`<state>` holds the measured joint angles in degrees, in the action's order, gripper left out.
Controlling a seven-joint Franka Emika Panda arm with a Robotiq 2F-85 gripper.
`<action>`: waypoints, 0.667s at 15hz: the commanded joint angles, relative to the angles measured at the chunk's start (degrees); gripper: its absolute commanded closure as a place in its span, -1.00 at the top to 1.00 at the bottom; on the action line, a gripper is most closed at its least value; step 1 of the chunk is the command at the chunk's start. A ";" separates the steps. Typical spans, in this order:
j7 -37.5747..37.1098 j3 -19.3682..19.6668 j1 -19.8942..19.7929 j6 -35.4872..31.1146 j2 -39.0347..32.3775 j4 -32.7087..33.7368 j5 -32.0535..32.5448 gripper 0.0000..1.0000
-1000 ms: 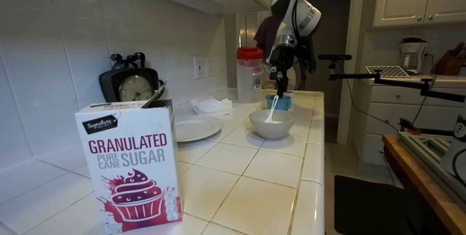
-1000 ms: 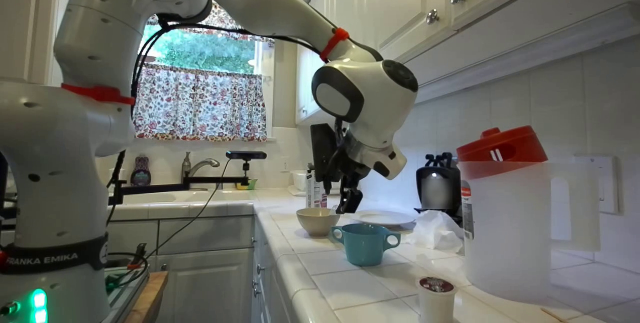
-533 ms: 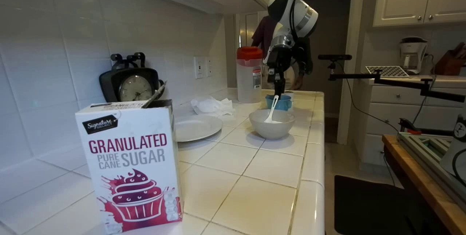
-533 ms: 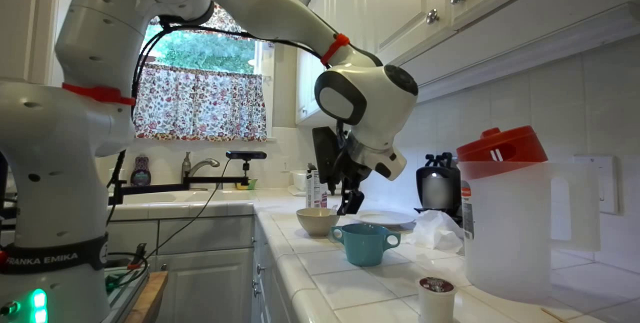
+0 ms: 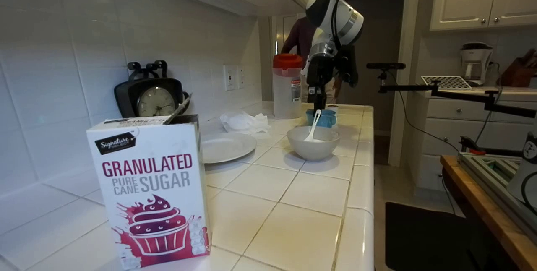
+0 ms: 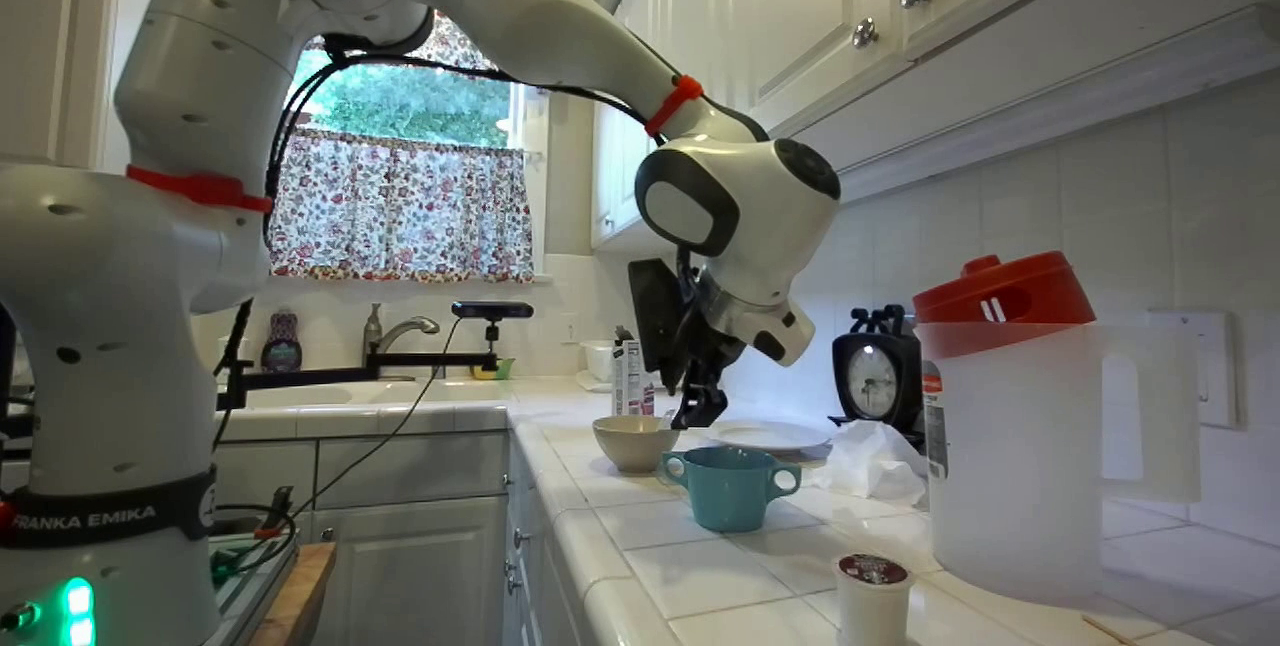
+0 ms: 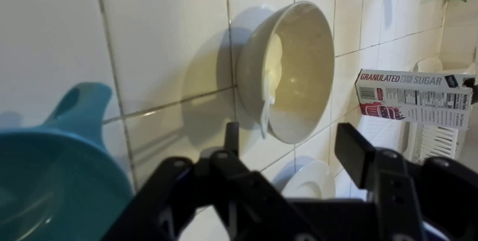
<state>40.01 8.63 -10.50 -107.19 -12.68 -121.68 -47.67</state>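
Note:
My gripper is open and empty in the wrist view. A beige bowl lies just beyond the fingertips, with a white spoon leaning on its rim and white powder inside. The spoon handle points up in an exterior view. A teal two-handled cup is at the left of the wrist view. In an exterior view the fingers hang above the counter, near the bowl and the cup, apparently touching neither. A sugar box stands beyond the bowl; it shows large in an exterior view.
A white plate and crumpled paper lie along the wall side. A black clock, a red-lidded pitcher and a small white pod stand on the counter. Wall cabinets hang above. A person stands behind.
The arm and gripper have shifted slightly towards the wall side, and the wrist sits slightly lower. The person behind has moved. The bowl, spoon, cup and box have not moved.

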 commanded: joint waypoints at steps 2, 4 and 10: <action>-0.17 -0.88 -0.42 1.08 -1.62 1.86 1.05 0.04; -0.23 -1.18 -0.39 1.08 -1.69 1.59 0.86 0.16; -0.29 -1.29 -0.48 0.80 -0.97 0.35 0.58 0.18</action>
<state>40.01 7.65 -10.51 -107.08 -13.68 -121.38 -47.67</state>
